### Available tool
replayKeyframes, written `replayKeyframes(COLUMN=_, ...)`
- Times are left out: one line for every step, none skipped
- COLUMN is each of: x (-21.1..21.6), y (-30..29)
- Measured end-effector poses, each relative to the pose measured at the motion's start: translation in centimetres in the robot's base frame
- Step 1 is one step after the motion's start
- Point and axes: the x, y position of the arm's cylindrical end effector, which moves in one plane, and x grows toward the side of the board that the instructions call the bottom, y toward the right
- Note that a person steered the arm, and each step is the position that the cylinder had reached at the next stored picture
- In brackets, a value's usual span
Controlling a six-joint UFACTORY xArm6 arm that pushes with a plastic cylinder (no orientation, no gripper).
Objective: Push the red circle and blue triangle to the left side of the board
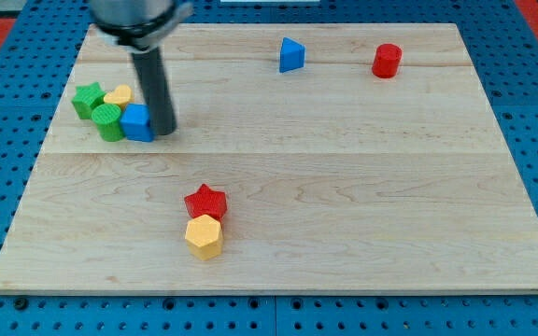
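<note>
The red circle [387,61] stands near the board's top right. The blue triangle [291,54] stands at the top, a little right of centre, left of the red circle. My tip [164,131] rests on the board at the upper left, touching the right side of a blue cube [137,122]. It is far to the left of both the blue triangle and the red circle.
A cluster sits at the upper left: a green star [88,98], a yellow heart [118,95], a green cylinder [108,120] and the blue cube. A red star [205,201] and a yellow hexagon [204,236] touch near the bottom centre. The wooden board [344,187] lies on a blue pegboard.
</note>
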Motion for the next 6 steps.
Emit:
replayKeyframes(x=-0.2, y=3.3)
replayKeyframes(x=-3.0, y=16.5)
replayKeyframes(x=-6.6, y=29.4)
replayKeyframes(x=-11.9, y=36.6)
replayKeyframes(x=-11.6, y=25.9)
replayKeyframes(x=-12.8, y=18.5)
